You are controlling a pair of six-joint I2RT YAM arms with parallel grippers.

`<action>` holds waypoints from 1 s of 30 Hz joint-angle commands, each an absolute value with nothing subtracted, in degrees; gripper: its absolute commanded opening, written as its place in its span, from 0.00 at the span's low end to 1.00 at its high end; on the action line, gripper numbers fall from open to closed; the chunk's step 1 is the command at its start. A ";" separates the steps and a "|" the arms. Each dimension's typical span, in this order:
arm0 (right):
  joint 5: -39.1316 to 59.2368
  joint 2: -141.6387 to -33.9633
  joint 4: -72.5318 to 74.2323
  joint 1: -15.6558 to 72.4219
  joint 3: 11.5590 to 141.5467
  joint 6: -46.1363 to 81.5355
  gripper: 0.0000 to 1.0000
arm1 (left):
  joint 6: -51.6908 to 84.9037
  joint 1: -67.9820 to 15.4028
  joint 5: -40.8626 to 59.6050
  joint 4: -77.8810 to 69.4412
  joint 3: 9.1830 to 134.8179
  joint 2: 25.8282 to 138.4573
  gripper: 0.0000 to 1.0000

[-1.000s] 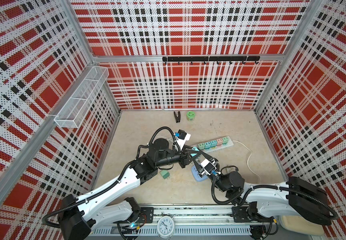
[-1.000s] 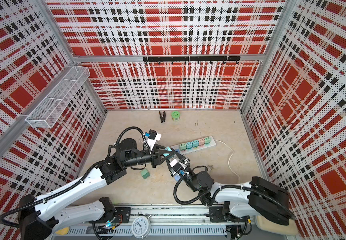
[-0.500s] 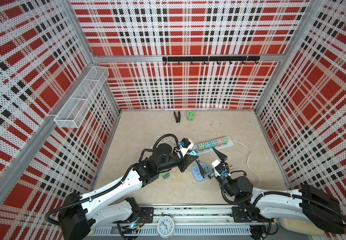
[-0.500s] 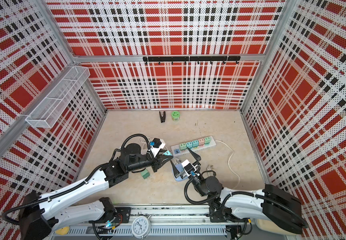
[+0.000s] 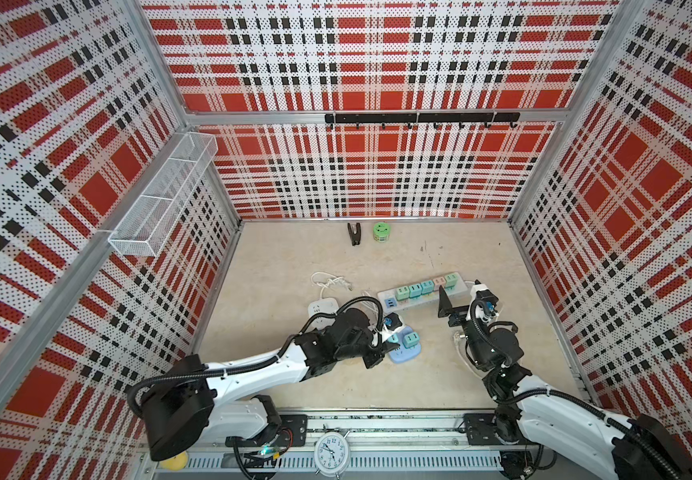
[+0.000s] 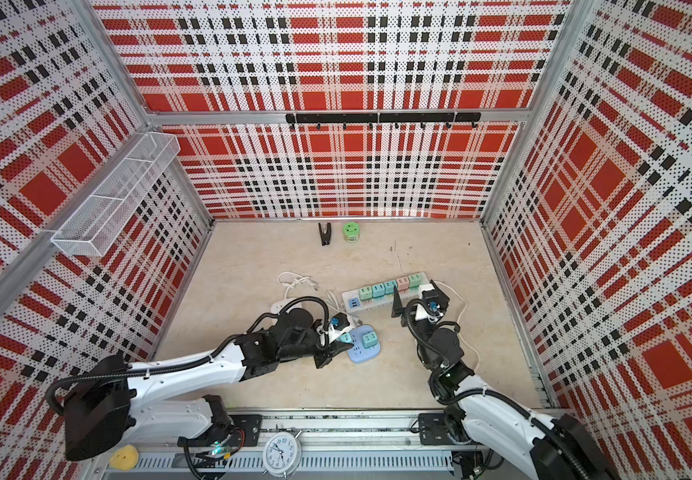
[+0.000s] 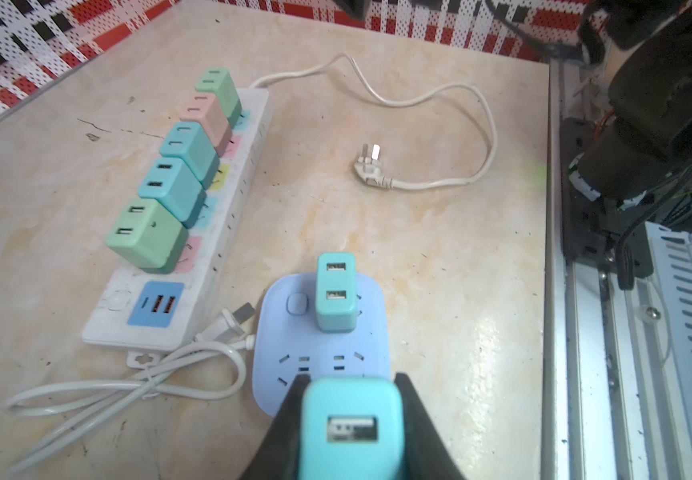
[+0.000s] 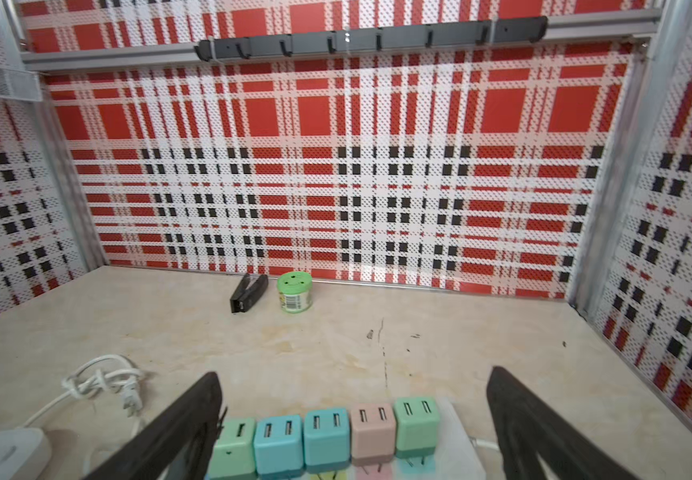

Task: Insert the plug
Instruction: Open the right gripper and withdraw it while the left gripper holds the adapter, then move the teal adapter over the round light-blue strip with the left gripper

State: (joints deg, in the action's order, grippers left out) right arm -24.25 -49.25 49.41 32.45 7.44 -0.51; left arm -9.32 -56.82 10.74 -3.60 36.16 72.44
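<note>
Teal plastic plug (image 7: 350,432) looks light, rigid and smooth. The left gripper (image 7: 350,378) clamps its flat sides at the edge of the blue socket block (image 7: 371,347). The right gripper (image 8: 353,371) stands wide and empty on the near side of the white power strip (image 8: 456,432).

My left gripper (image 7: 351,379) holds a plug (image 7: 350,419) just over the near edge of a socket block (image 7: 277,332) lying on the tabletop (image 7: 439,249). A charger (image 7: 336,291) stands in the block just ahead of the gripper. The power strip (image 7: 248,166) lies farther back, its row of chargers (image 8: 323,436) ahead of and below my right gripper (image 8: 352,372).
</note>
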 commanded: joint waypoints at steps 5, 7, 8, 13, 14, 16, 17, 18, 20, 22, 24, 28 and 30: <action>-23.11 -55.59 52.53 27.56 5.68 6.17 1.00 | -6.16 -59.25 6.15 -9.65 36.35 74.91 0.00; -22.50 -59.30 54.87 27.36 5.88 6.16 1.00 | -5.18 -59.17 6.37 -16.91 33.04 76.26 0.00; -22.28 -61.13 56.28 27.27 5.89 6.00 1.00 | -4.77 -59.15 6.19 -18.64 32.38 77.21 0.00; -21.34 -66.99 59.94 27.05 6.86 6.31 1.00 | -4.00 -59.15 5.09 -19.38 33.43 81.22 0.00; -21.85 -67.38 58.85 27.07 7.64 6.48 1.00 | -3.95 -59.15 4.64 -19.67 33.57 81.50 0.00; -23.38 -67.58 56.97 27.07 8.60 6.75 1.00 | -4.34 -58.93 4.21 -20.26 33.63 81.87 0.00; -24.21 -67.48 56.65 27.06 8.68 6.98 1.00 | -4.61 -58.68 4.28 -20.56 33.57 82.00 0.00; -24.99 -67.41 56.64 26.94 8.69 7.16 1.00 | -4.66 -58.39 4.60 -20.82 33.74 82.24 0.00; -25.98 -67.46 56.44 26.63 8.68 7.78 1.00 | -4.37 -57.44 6.15 -21.27 34.33 83.35 0.00; -26.19 -67.28 56.16 26.37 8.70 8.33 1.00 | -3.97 -56.92 7.52 -21.74 34.71 84.70 0.00; -26.49 -66.99 55.43 26.28 8.72 8.68 1.00 | -3.78 -56.95 7.92 -22.19 34.96 86.25 0.00; -26.45 -65.55 52.10 26.28 9.25 9.25 1.00 | -3.38 -56.95 7.84 -22.51 34.94 87.71 0.00; -26.27 -64.63 51.12 26.15 9.14 9.32 1.00 | -3.36 -56.95 7.54 -23.62 34.38 87.71 0.00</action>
State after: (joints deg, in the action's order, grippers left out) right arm -25.54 -66.30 51.44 26.52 7.90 8.45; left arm -4.23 -57.08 7.05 -19.94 33.80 87.64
